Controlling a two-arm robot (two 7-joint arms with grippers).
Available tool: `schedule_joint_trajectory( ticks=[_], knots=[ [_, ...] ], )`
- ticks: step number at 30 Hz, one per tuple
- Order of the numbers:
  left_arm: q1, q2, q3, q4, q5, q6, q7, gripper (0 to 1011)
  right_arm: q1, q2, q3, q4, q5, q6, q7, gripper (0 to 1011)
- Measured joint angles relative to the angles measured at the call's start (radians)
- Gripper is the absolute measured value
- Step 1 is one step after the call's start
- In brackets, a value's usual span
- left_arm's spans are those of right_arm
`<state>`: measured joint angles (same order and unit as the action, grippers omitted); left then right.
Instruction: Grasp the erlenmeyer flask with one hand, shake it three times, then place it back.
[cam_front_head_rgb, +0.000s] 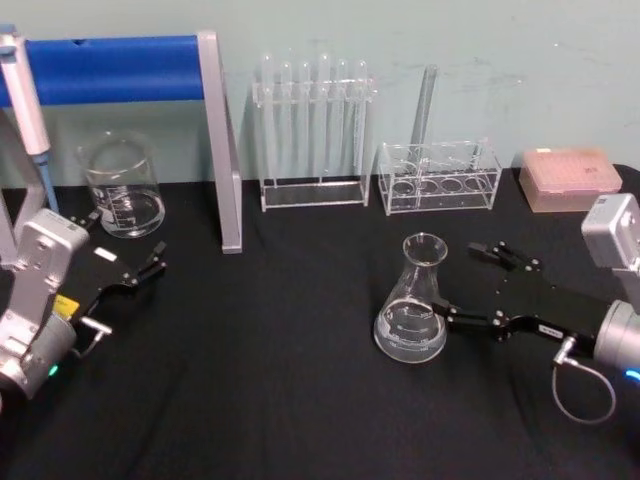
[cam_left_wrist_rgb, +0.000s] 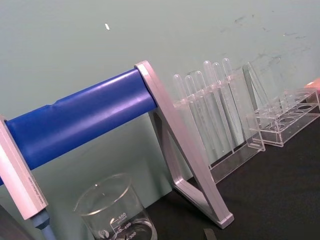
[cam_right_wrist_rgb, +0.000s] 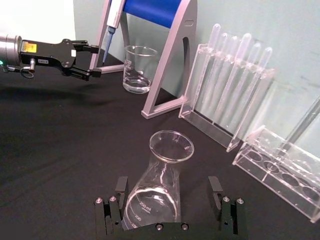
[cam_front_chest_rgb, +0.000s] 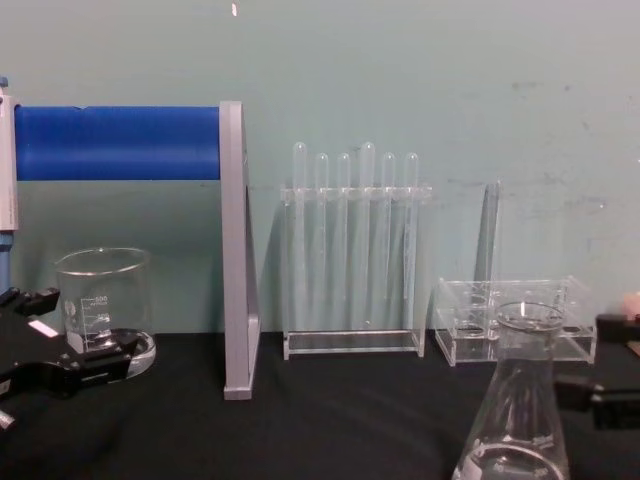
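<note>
We see the erlenmeyer flask (cam_front_head_rgb: 411, 305) upright on the black tabletop (cam_front_head_rgb: 280, 380), at the fingertips of our right claw (cam_front_head_rgb: 456, 278), which is spread wide and empty; a teal wall (cam_front_head_rgb: 400, 30) stands behind.

A pale green wall (cam_front_head_rgb: 480, 50) closes the scene behind the counter (cam_front_head_rgb: 280, 400). It is matte and evenly lit, with faint dark scuffs (cam_front_chest_rgb: 540, 90) toward its right part and 1 small white fleck (cam_front_chest_rgb: 234, 8) high up. The counter is covered in flat black and runs back to the wall. Along that back edge stand a silver-framed stand (cam_front_head_rgb: 220, 150) carrying a blue bar (cam_front_head_rgb: 110, 68), a tall clear rack (cam_front_head_rgb: 312, 190), a low clear rack (cam_front_head_rgb: 438, 180) and a pink box (cam_front_head_rgb: 568, 178).
</note>
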<state>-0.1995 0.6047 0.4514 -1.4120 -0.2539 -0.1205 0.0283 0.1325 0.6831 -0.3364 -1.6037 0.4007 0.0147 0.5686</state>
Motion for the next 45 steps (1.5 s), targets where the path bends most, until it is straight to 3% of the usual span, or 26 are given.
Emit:
schedule_joint_trajectory(
  ticks=[26, 45],
  knots=[
    [0.0, 0.0, 0.0, 0.0, 0.0, 0.0, 0.0, 1001, 0.136, -0.064, -0.079, 0.088, 0.0, 0.096, 0.01, 1002],
    [0.0, 0.0, 0.0, 0.0, 0.0, 0.0, 0.0, 1001, 0.18, -0.079, -0.113, 0.109, -0.008, 0.127, 0.012, 1003]
  ],
)
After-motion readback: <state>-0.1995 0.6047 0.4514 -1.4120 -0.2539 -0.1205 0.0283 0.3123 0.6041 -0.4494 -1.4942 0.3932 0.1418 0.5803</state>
